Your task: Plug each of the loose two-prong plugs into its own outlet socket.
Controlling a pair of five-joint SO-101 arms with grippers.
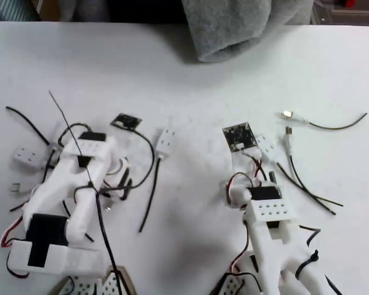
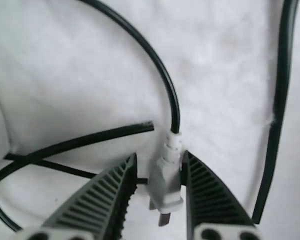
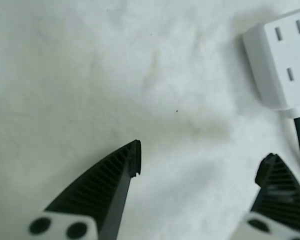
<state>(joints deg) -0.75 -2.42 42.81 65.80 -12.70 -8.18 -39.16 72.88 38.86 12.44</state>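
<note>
White worktop (image 1: pixel 190 80), nothing visibly plugged in yet: left end effector (image 2: pixel 160 156) straddles grey plug (image 2: pixel 165 185) left of centre, can't tell if clamped; right end effector (image 3: pixel 202 152) gapes wide beside empty outlet socket (image 3: pixel 282 55); all insertions left

plug (image 2: pixel 165 185) grey | cord (image 2: pixel 162 75) black | outlet (image 3: pixel 285 55) white | table (image 1: pixel 172 67) white

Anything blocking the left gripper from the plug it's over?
Nothing visible. The small pale grey plug on its black cable lies between the left gripper's open black ribbed fingers; a loose black cable end lies just beyond.
</note>
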